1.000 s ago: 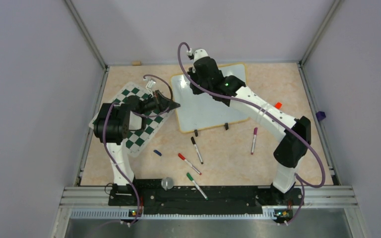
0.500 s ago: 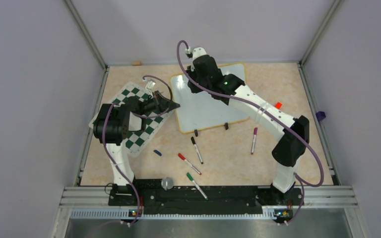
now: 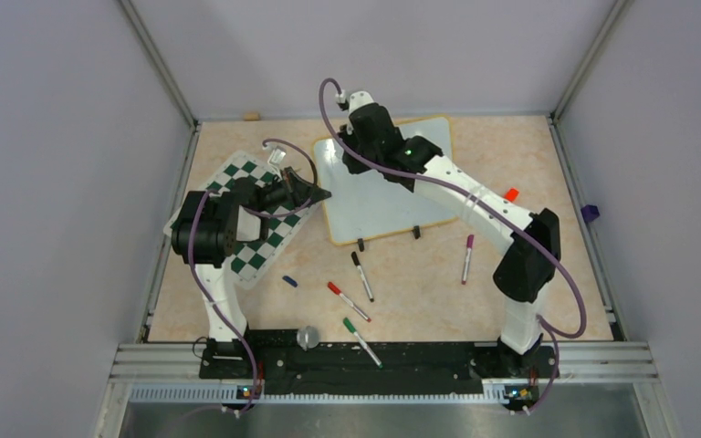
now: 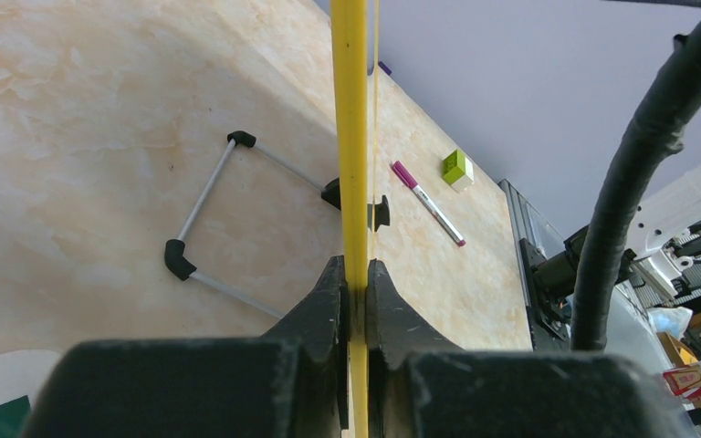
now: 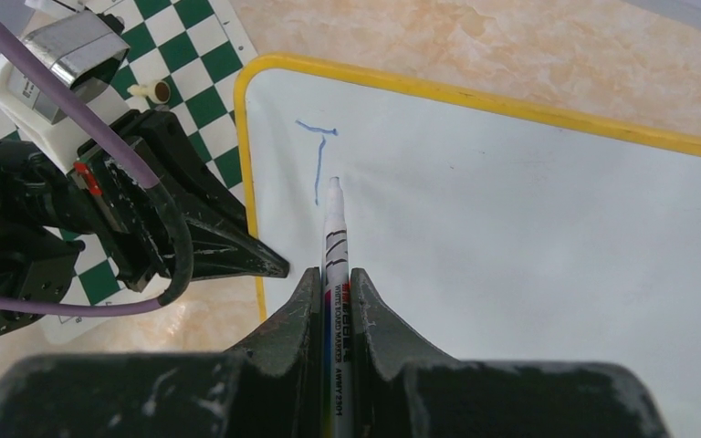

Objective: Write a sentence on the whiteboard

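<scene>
The whiteboard point(image 3: 385, 199) lies on the table right of centre, its white face point(image 5: 529, 246) filling the right wrist view. My left gripper point(image 3: 321, 193) is shut on its yellow rim point(image 4: 350, 137) at the left edge, jaws pinching it point(image 4: 354, 266). My right gripper point(image 5: 335, 276) is shut on a white whiteboard marker point(image 5: 335, 233) over the board's far-left corner point(image 3: 351, 149). The marker's tip points at the board just right of a thin blue T-shaped stroke point(image 5: 318, 157), the only lettering of the sentence that shows. Whether the tip touches the board I cannot tell.
A green-and-white chess mat point(image 3: 248, 239) lies under the left arm. Black point(image 3: 362, 276), red point(image 3: 349, 301), green point(image 3: 362, 341) and purple point(image 3: 466, 258) markers lie near the front, with a blue cap point(image 3: 289, 281). Two black clips point(image 3: 388, 237) sit on the board's near edge.
My right arm has shifted left and a little farther away along the top of the board, carrying the marker. The left arm and the board have stayed put.
</scene>
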